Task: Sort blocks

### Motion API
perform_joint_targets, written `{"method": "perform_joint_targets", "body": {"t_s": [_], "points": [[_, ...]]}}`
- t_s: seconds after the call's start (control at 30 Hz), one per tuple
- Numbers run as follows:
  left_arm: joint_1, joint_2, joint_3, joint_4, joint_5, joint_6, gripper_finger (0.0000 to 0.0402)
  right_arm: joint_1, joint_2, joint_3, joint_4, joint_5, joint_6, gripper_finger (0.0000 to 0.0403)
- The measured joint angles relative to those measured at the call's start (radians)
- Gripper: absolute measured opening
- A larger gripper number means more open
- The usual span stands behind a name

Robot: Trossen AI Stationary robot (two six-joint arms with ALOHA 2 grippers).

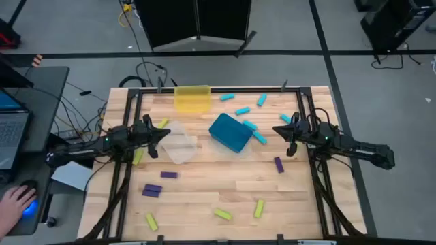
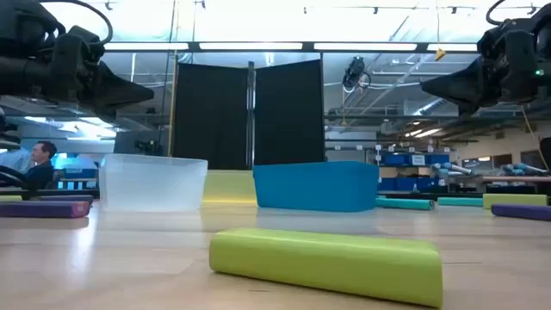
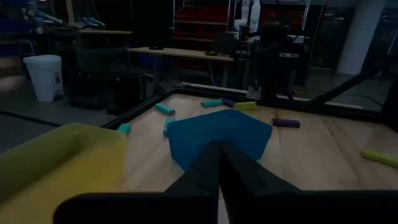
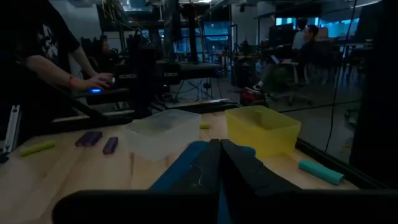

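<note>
Small bars lie scattered flat on the wooden table: cyan ones [image 1: 244, 109] toward the far right, purple ones [image 1: 152, 191] near left and one [image 1: 278, 164] at the right, yellow-green ones [image 1: 223, 214] along the near edge. One yellow-green bar [image 2: 325, 263] lies close in the low view. My left gripper [image 1: 163, 133] hovers shut above the table's left side, beside the clear bin [image 1: 180, 141]. My right gripper [image 1: 278, 130] hovers shut at the right, facing the teal bin [image 1: 230, 133]. Neither holds anything.
A yellow bin [image 1: 192, 97] stands at the far edge, the clear bin left of centre, the teal bin in the middle. A person's hand [image 1: 15, 201] rests on a mouse at a desk left of the table. A black frame rims the table.
</note>
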Motion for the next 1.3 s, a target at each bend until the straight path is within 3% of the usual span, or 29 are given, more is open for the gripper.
{"method": "perform_joint_targets", "body": {"t_s": [0.6, 0.77, 0.83, 1.13, 1.3], "points": [[0.0, 0.0, 0.0, 0.0, 0.008, 0.0, 0.0015, 0.0, 0.0, 0.0, 0.0, 0.0, 0.0, 0.0022], [-0.009, 0.001, 0.001, -0.011, 0.171, -0.03, 0.0015, 0.0, 0.0, 0.0, 0.001, 0.0, 0.003, 0.0022], [-0.031, 0.017, 0.012, -0.034, 0.186, -0.06, 0.0015, 0.0, 0.0, 0.0, 0.001, 0.0, 0.012, 0.0022], [-0.179, 0.324, 0.141, -0.007, 0.122, -0.077, 0.0015, 0.0, 0.0, 0.0, 0.001, 0.0, 0.026, 0.0022], [-0.249, 0.579, 0.258, -0.166, 0.046, -0.095, 0.0015, 0.0, 0.0, 0.0, 0.001, 0.0, 0.027, 0.0022]]}}
